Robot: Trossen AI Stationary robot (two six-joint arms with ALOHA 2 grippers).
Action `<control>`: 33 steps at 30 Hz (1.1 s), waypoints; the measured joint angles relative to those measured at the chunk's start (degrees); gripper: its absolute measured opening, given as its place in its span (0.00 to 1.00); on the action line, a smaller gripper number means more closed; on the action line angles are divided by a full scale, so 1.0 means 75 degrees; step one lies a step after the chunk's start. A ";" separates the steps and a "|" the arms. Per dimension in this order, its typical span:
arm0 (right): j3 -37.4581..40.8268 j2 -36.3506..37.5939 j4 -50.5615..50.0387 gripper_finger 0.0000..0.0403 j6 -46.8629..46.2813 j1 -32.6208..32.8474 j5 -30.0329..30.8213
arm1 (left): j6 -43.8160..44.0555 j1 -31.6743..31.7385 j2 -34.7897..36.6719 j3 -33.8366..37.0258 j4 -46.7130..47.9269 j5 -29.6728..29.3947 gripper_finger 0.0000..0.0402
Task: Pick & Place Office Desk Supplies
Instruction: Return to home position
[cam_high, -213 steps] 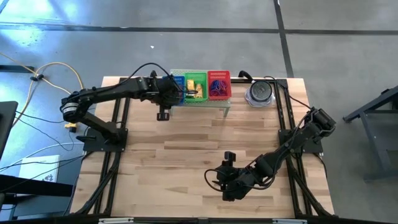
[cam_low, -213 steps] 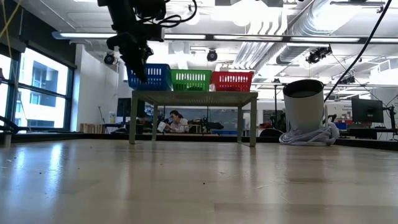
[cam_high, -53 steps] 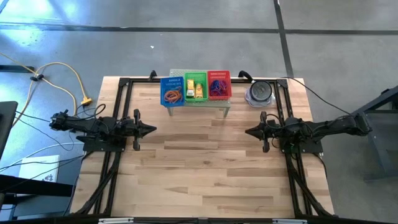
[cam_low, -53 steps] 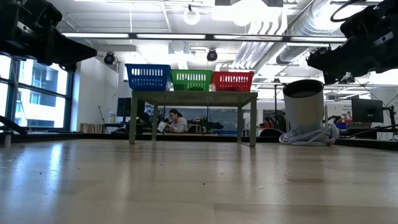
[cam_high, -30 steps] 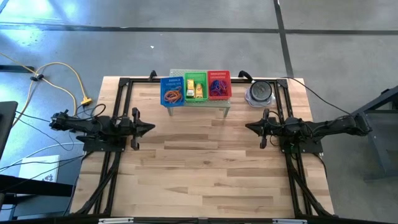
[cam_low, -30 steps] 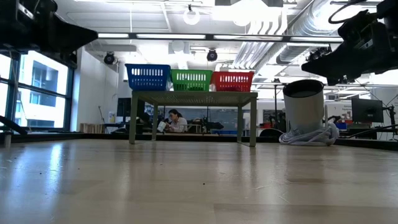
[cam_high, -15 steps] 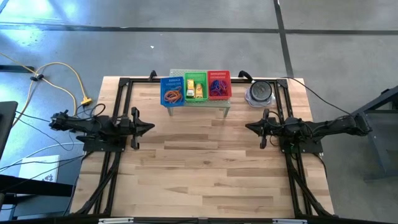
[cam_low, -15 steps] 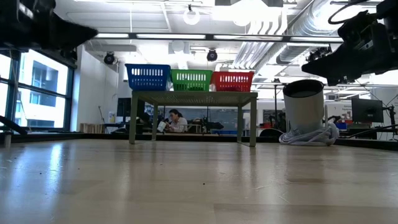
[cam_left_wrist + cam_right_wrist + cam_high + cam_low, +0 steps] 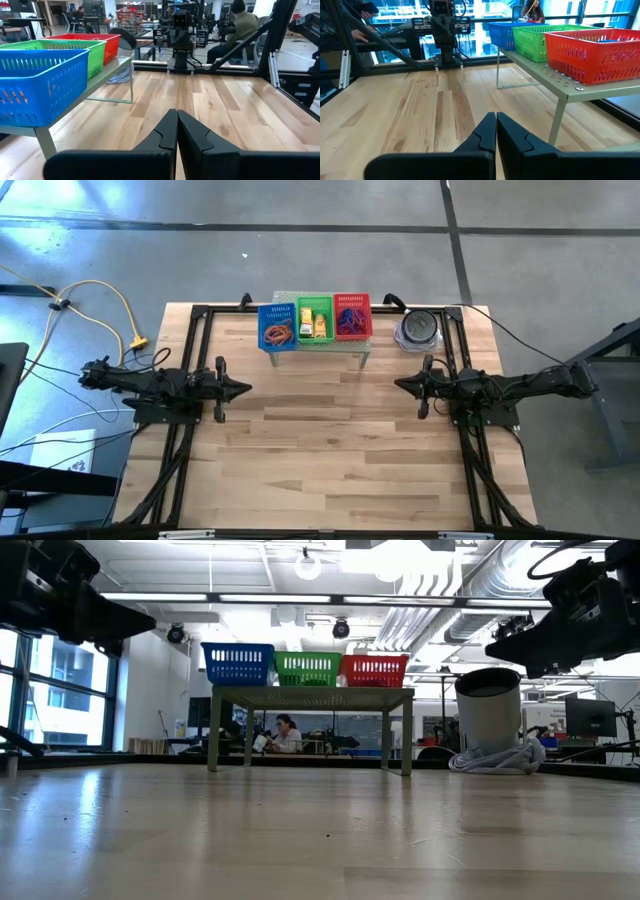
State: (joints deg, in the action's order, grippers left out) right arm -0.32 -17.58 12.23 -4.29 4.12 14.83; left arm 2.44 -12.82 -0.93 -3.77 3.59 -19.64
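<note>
You have three plastic bins in one row on the pale green perforated metal shelf (image 9: 310, 693) at the far edge of the wooden desk (image 9: 320, 450). They are one blue mesh bin (image 9: 278, 328), one green mesh bin (image 9: 314, 321) and one red mesh bin (image 9: 352, 317), set side against side.

The orange and red rubber-band loops (image 9: 279, 334) lie tangled in the blue mesh bin. The blue and purple rubber-band loops (image 9: 349, 318) are in the red mesh bin, and the yellow-gold oblong packets (image 9: 317, 328) in the green one. There are perhaps two or three packets, seen from above; the loops are too tangled to count.

One round grey-and-clear object (image 9: 418, 329) stands on the desk near the shelf's right end, with a pale cable (image 9: 500, 762) coiled at its foot.

Your two arms lie folded low at the desk's sides. The left gripper (image 9: 243, 389) points inward from the left and the right gripper (image 9: 400, 387) from the right, so they face each other and are well apart. Each is clenched, fingers pressed together and holding nothing. The shelf and the round object both stand farther back than the line between the two grippers.

In the low view, one person (image 9: 283, 733) sits in the room beyond, seen under the shelf.
</note>
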 joint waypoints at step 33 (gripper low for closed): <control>0.0000 0.0000 0.0000 0.00 0.0000 0.0000 0.0000 | 0.0023 0.0000 0.0003 0.0026 -0.0136 -0.0011 0.00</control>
State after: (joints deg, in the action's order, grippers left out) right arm -0.32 -17.58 12.23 -4.29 4.12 14.83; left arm 2.61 -12.82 -0.91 -3.57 2.57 -19.72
